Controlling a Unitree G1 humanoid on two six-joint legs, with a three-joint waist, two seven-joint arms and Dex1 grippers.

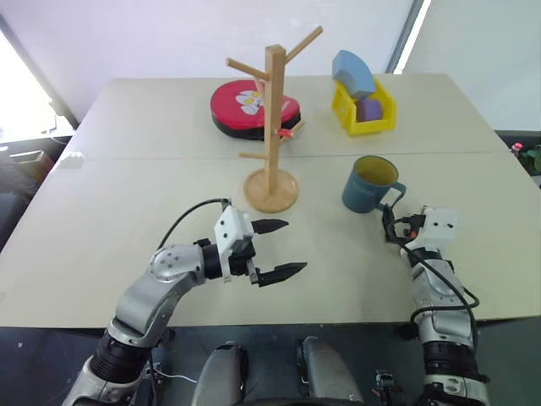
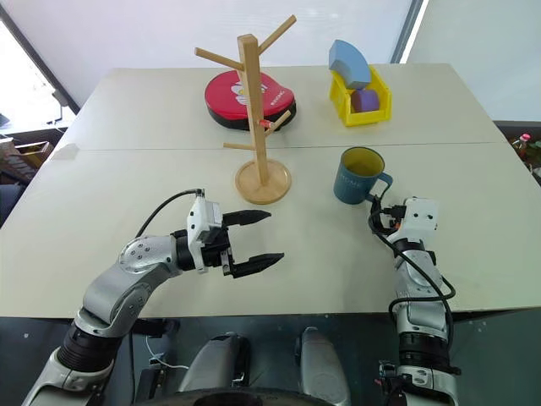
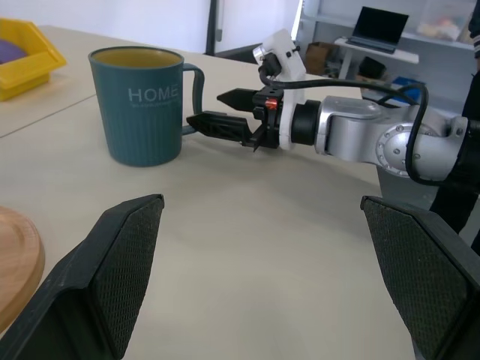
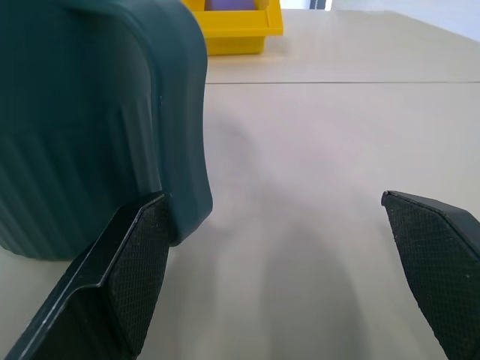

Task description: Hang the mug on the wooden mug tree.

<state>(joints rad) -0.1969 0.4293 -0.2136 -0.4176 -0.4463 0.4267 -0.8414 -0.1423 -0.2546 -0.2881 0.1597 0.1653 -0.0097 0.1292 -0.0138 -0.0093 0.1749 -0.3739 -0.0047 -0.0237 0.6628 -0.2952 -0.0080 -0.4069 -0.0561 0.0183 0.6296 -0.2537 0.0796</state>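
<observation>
The teal-blue mug (image 1: 369,183) stands upright on the table, its yellow-olive inside showing and its loop handle (image 1: 394,195) turned to the right. My right gripper (image 1: 393,222) is open just right of the mug and level with the table. In the right wrist view one fingertip (image 4: 139,255) sits beside the handle (image 4: 184,112), and nothing is gripped. The wooden mug tree (image 1: 272,127) stands left of the mug on its round base (image 1: 270,191), its pegs bare. My left gripper (image 1: 296,245) hangs open and empty in front of the tree, pointing right toward the mug (image 3: 142,101).
A red round case (image 1: 254,106) lies behind the tree. At the back right, a yellow bin (image 1: 363,114) holds a blue curved block (image 1: 353,72) and a purple piece. A seam crosses the table. A small white item (image 1: 70,159) lies at the left edge.
</observation>
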